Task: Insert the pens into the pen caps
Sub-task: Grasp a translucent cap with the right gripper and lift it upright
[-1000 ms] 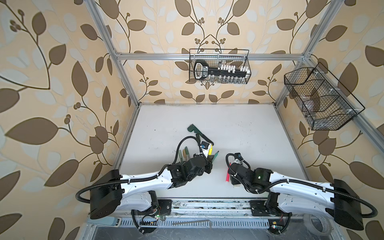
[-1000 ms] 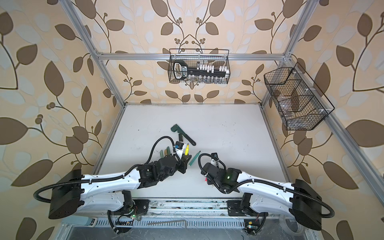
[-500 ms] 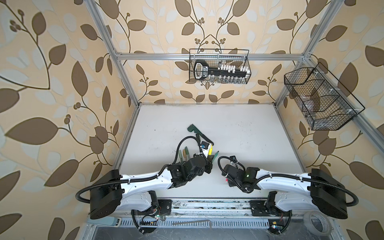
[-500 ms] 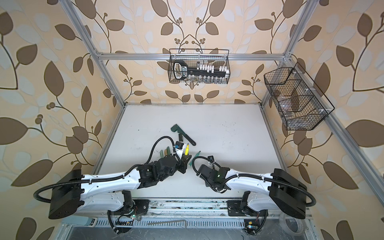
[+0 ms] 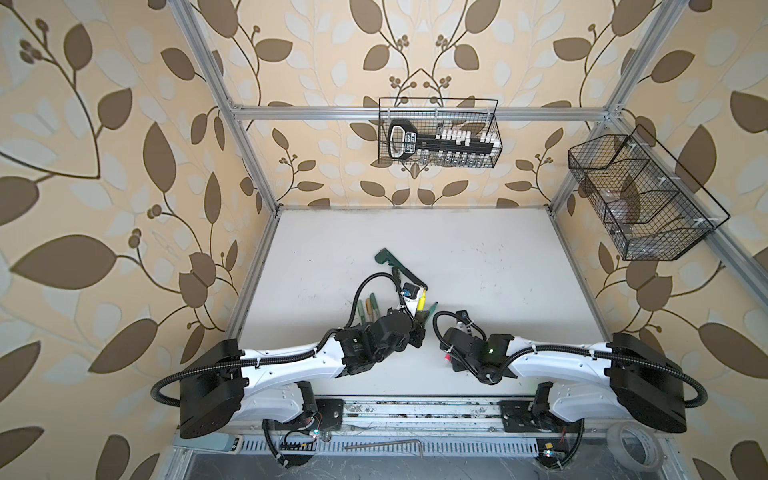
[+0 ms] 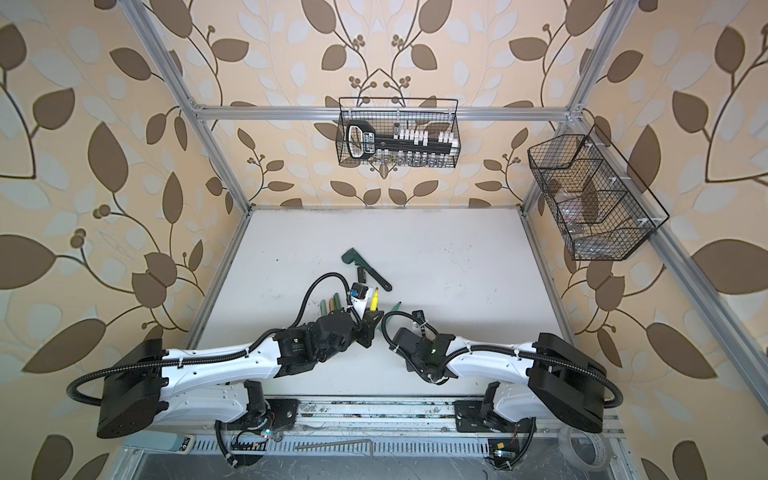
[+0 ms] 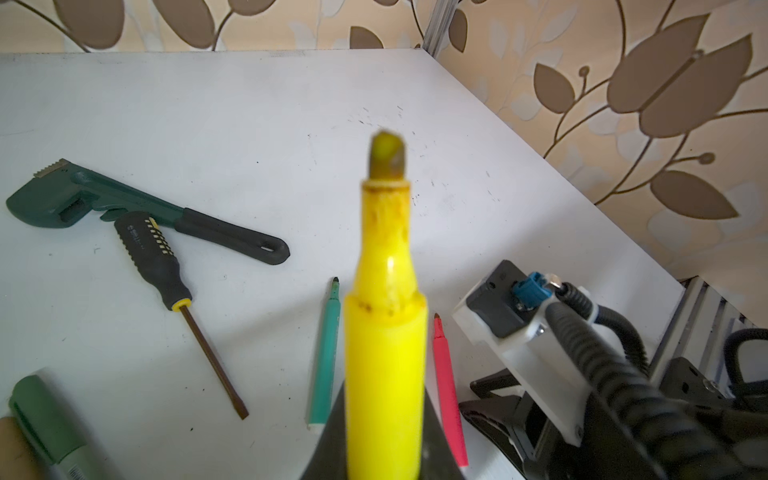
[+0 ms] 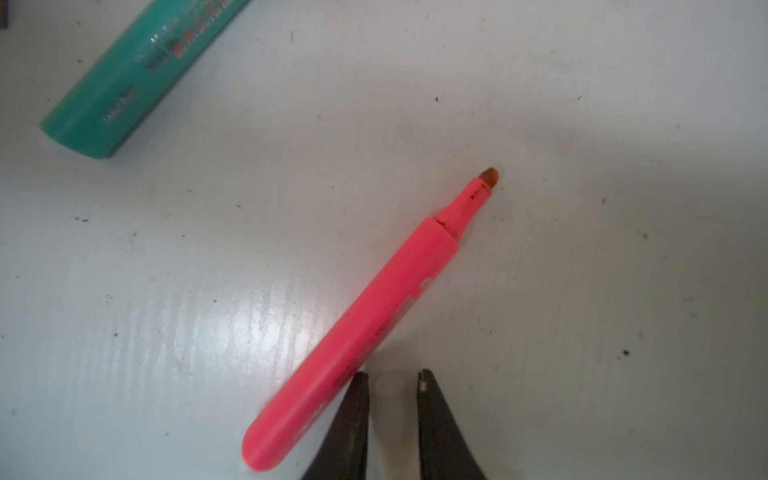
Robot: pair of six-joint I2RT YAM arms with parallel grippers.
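My left gripper (image 7: 384,436) is shut on the bright yellow pen (image 7: 386,332), whose bare tip points away from the wrist; both top views show this yellow pen (image 5: 423,300) (image 6: 374,300). My right gripper (image 8: 392,378) is down at the table, part open around a pale translucent pen cap (image 8: 390,411). It stands right beside the neon pink pen (image 8: 374,316), which lies uncapped. The teal pen (image 8: 137,70) (image 7: 324,353) lies between the arms. Three capped pens (image 5: 366,306) lie left of the left wrist. In both top views the right jaws are hidden under their wrist.
A dark green wrench (image 7: 104,199) and a black-handled screwdriver (image 7: 153,257) lie behind the pens. Wire baskets hang on the back wall (image 5: 438,139) and the right wall (image 5: 640,199). A tape roll (image 5: 633,453) and a hex key (image 5: 384,445) lie on the front ledge.
The right arm has folded lower and its wrist has slid a little left, beside the pink pen. The left arm and the yellow pen have stayed still.
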